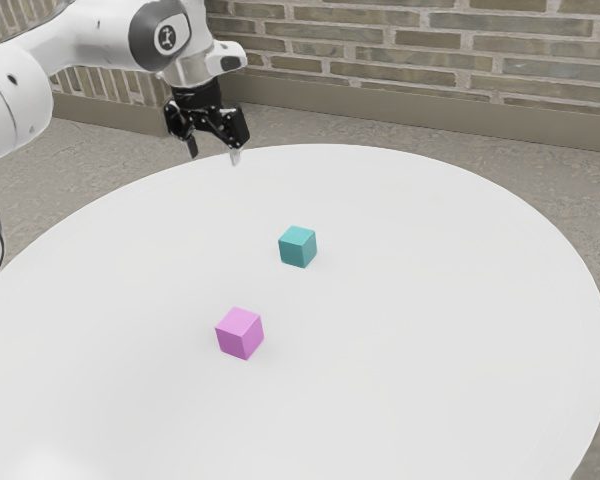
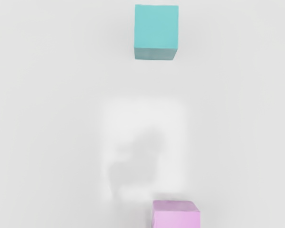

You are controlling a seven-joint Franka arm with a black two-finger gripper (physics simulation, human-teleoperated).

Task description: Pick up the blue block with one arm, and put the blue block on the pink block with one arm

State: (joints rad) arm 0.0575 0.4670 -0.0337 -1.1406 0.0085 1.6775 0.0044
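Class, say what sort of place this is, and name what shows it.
Probably a simulated robot test space: a round white table before a brick wall, a gripper over its far edge, and a blue block and pink block set out.

Ext cam sits off to my side, raised, angled down across the round white table [image 1: 450, 300] twd the brick wall [image 1: 430, 50]; far enough back to take in most of the tabletop; my arm [image 1: 90, 40] enters at the exterior view's upper left; wrist cam on my hand faces down at the tabletop, much nearer; both views share blue block [image 1: 297, 246] & pink block [image 1: 239, 333].
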